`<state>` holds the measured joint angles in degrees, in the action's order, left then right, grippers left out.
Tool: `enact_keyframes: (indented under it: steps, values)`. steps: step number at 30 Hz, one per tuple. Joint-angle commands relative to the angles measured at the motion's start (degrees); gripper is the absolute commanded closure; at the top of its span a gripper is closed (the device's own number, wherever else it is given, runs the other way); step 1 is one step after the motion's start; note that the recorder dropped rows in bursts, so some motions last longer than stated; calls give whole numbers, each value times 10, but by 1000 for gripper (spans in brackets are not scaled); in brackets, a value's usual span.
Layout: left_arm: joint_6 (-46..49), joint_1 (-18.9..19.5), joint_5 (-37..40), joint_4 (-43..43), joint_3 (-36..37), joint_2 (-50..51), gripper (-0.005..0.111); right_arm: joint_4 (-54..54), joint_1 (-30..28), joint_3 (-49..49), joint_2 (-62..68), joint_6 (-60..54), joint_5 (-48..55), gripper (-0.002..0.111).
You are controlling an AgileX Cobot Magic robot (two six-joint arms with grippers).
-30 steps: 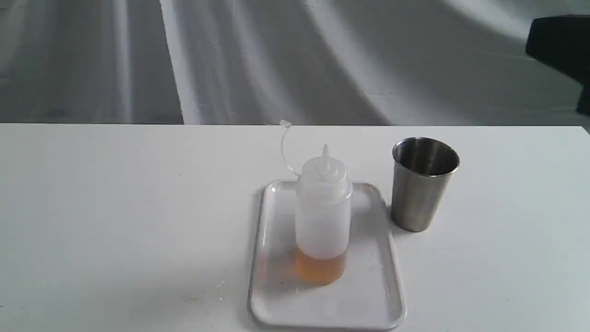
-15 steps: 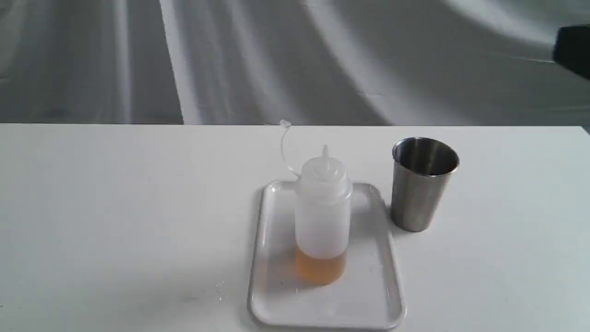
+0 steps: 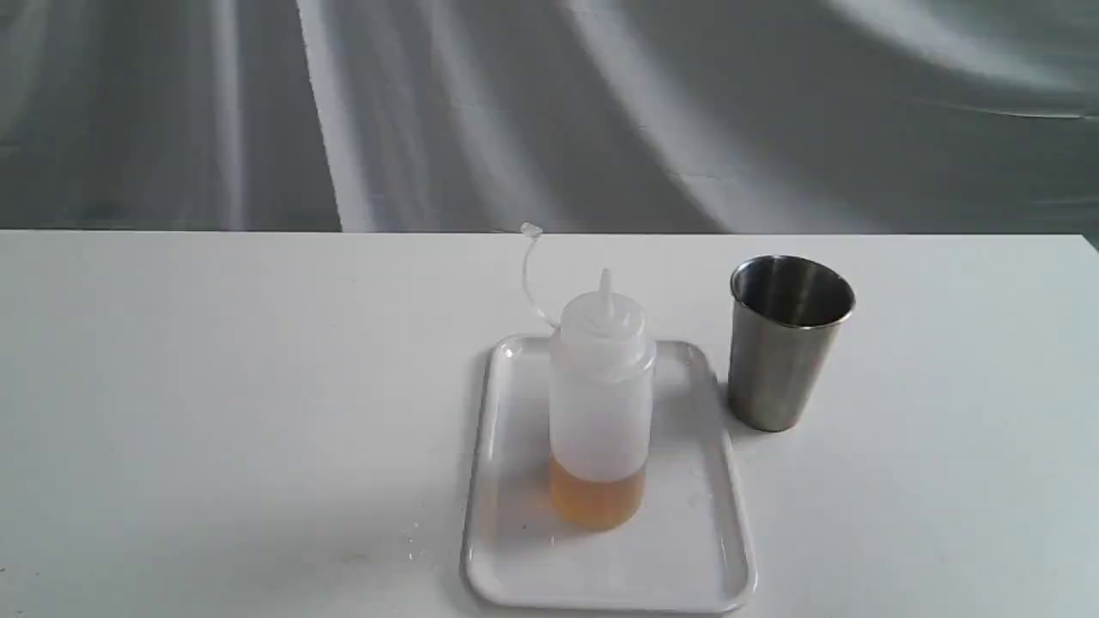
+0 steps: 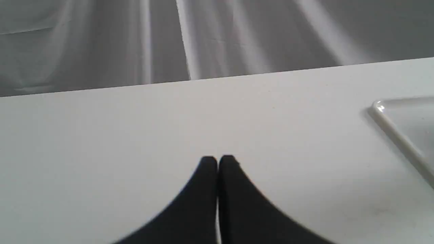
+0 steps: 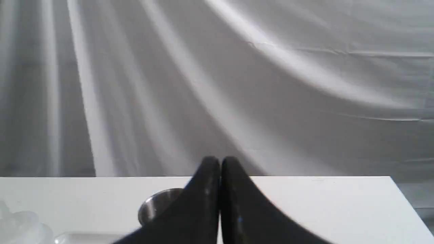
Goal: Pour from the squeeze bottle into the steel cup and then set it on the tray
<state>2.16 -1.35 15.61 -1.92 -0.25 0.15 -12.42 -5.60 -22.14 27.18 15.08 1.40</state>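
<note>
The squeeze bottle (image 3: 601,403) stands upright on the white tray (image 3: 687,566), amber liquid low in its base, its cap strap curling up behind. Just right of the tray stands the steel cup (image 3: 786,343), upright on the table. No arm shows in the exterior view. In the left wrist view my left gripper (image 4: 218,161) is shut and empty over bare table, with a corner of the tray (image 4: 396,135) off to one side. My right gripper (image 5: 219,162) is shut and empty, raised; the steel cup's rim (image 5: 157,203) and the bottle's top (image 5: 17,223) show beyond it.
A white table (image 3: 215,386) carries everything, its back edge meeting a grey draped cloth backdrop (image 3: 515,112). The table's right edge (image 5: 407,203) shows in the right wrist view.
The dark shape of the right arm at the upper right of the exterior view has withdrawn out of frame. Bottle, cup and tray have not moved.
</note>
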Motion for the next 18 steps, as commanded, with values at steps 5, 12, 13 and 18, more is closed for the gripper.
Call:
enact_keyframes:
  steps: [5,12,13,18]
  values:
    - [-1,1,-4,0,3,-1,107,0,-71,123,-92,2,-31,108]
    - [-3,1,-4,0,3,-1,107,0,-78,195,-183,2,-34,108]
    - [-3,1,-4,0,3,-1,107,0,-78,204,-196,2,-34,108]
    - [-3,1,-4,0,3,-1,107,5,-78,221,-247,2,-26,108]
